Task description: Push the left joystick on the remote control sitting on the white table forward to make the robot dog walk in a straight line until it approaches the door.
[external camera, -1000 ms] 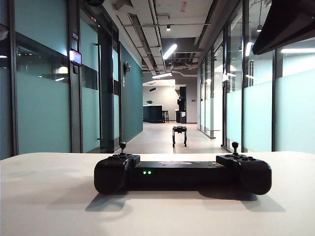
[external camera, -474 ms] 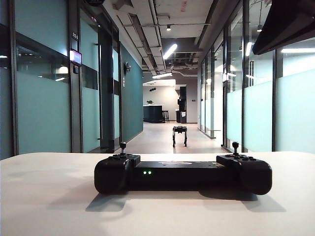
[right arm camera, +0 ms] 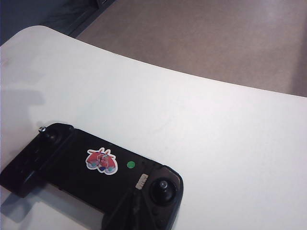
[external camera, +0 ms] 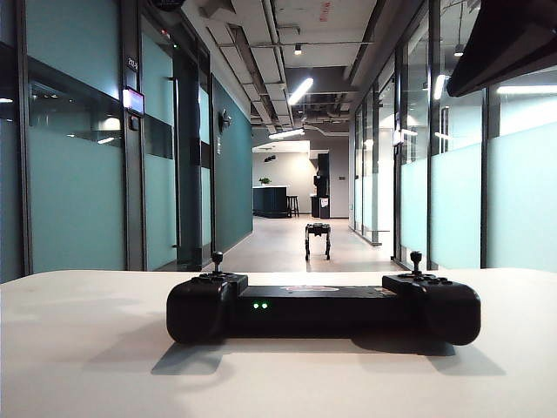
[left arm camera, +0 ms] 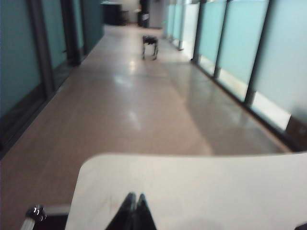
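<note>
Comparing the exterior view with the earlier frames, we find nothing changed: the remote control [external camera: 323,310] rests in the same spot on the white table [external camera: 78,348], its left joystick [external camera: 217,259] upright and untouched, two green LEDs lit. The robot dog [external camera: 318,239] stands in the same place down the corridor, well apart from the table. We see the left gripper [left arm camera: 134,200] with its tips pressed together above the table edge. The right gripper [right arm camera: 136,208], likewise closed, hangs over the controller's right lobe, holding nothing.
</note>
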`<control>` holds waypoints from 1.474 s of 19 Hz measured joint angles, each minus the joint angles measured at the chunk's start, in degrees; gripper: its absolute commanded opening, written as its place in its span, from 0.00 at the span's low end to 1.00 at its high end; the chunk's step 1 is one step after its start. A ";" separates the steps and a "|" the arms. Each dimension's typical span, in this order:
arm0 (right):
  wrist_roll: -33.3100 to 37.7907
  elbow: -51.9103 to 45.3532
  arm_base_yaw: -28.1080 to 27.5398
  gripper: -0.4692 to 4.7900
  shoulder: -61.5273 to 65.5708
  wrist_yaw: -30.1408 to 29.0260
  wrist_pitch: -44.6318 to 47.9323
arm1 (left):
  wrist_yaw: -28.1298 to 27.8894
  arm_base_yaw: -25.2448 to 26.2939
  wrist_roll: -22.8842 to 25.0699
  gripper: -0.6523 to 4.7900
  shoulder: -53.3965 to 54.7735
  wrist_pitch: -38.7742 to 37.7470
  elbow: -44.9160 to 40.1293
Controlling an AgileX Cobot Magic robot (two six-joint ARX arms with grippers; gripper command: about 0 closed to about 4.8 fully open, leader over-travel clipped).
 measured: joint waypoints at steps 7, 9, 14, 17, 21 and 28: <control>-0.02 0.00 0.00 0.08 0.00 0.00 0.00 | -1.95 0.39 1.75 0.11 0.00 5.29 -3.82; -0.02 0.00 0.00 0.08 0.00 0.00 0.02 | -3.67 0.39 2.38 0.11 0.00 4.90 -3.82; -0.02 0.00 0.00 0.08 0.00 0.00 0.02 | -3.78 0.39 2.54 0.11 0.00 3.30 -3.85; -0.04 0.00 0.00 0.08 0.00 0.00 0.02 | -3.78 0.39 2.54 0.11 0.00 3.13 -3.82; -0.07 0.00 0.00 0.08 0.00 0.00 0.02 | -3.78 0.39 2.56 0.11 0.00 3.13 -3.85; -0.13 0.00 0.00 0.08 0.02 0.00 0.02 | -3.89 1.73 2.56 0.11 0.00 3.13 -3.82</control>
